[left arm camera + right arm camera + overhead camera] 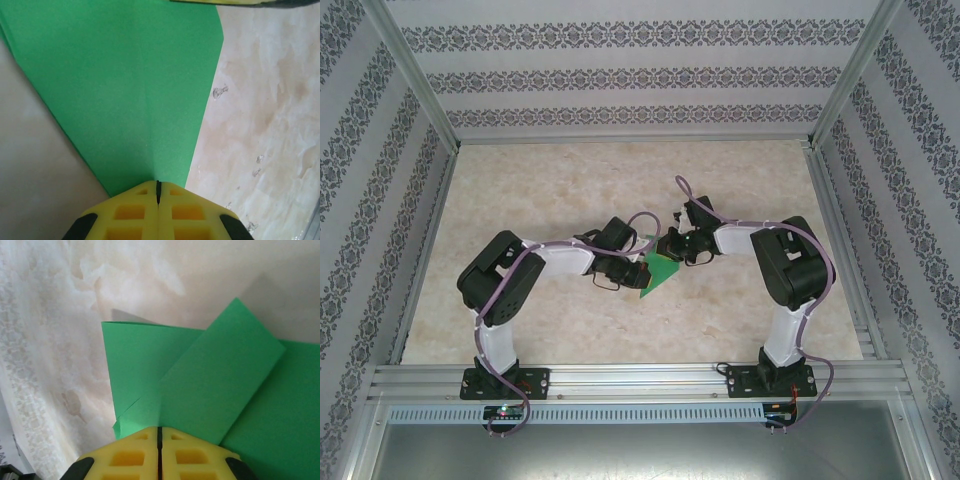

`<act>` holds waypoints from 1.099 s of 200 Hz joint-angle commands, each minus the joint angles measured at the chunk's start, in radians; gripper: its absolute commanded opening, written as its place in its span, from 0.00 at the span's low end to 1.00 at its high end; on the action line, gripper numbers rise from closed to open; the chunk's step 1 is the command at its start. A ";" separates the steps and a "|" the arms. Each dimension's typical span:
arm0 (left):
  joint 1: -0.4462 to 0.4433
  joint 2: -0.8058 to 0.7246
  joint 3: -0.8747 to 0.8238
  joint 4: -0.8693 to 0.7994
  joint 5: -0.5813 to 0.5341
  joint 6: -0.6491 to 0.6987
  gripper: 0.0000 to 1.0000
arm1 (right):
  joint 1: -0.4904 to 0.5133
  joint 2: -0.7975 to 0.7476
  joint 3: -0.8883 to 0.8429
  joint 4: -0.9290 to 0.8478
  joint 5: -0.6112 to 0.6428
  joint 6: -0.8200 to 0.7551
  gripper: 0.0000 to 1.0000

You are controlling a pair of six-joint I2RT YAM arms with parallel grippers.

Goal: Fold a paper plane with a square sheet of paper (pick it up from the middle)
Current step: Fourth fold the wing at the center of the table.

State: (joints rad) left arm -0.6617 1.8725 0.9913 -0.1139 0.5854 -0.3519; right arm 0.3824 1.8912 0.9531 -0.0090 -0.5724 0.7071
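The green sheet of paper [658, 278], folded to a narrower pointed shape, lies between my two grippers at mid-table. In the left wrist view the paper [125, 90] tapers toward my left gripper [158, 186], and its centre crease runs straight into the shut yellow jaws. From above, the left gripper [638, 272] sits at the paper's left edge. My right gripper [669, 250] is at the paper's upper edge. In the right wrist view a folded flap [220, 375] crosses the sheet and runs into the right gripper [160, 430], which is shut on it.
The marble-patterned table [620, 180] is enclosed by patterned walls on three sides. An aluminium rail [640, 380] runs along the near edge by the arm bases. The right gripper's yellow finger [240, 2] shows at the top of the left wrist view.
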 commanded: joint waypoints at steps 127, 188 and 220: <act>-0.075 -0.125 -0.247 -0.226 -0.030 -0.068 0.06 | -0.035 0.092 -0.002 -0.112 0.172 -0.103 0.08; -0.075 -0.175 -0.216 -0.267 -0.036 -0.061 0.06 | -0.008 0.049 0.022 -0.100 0.108 -0.093 0.09; -0.075 -0.215 -0.150 -0.284 -0.030 -0.066 0.07 | 0.006 0.001 0.038 -0.073 0.048 -0.077 0.13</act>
State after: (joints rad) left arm -0.7136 1.6836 0.8143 -0.2131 0.5381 -0.4015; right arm 0.3832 1.9045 0.9840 -0.0414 -0.5816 0.6430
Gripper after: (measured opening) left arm 0.066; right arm 0.113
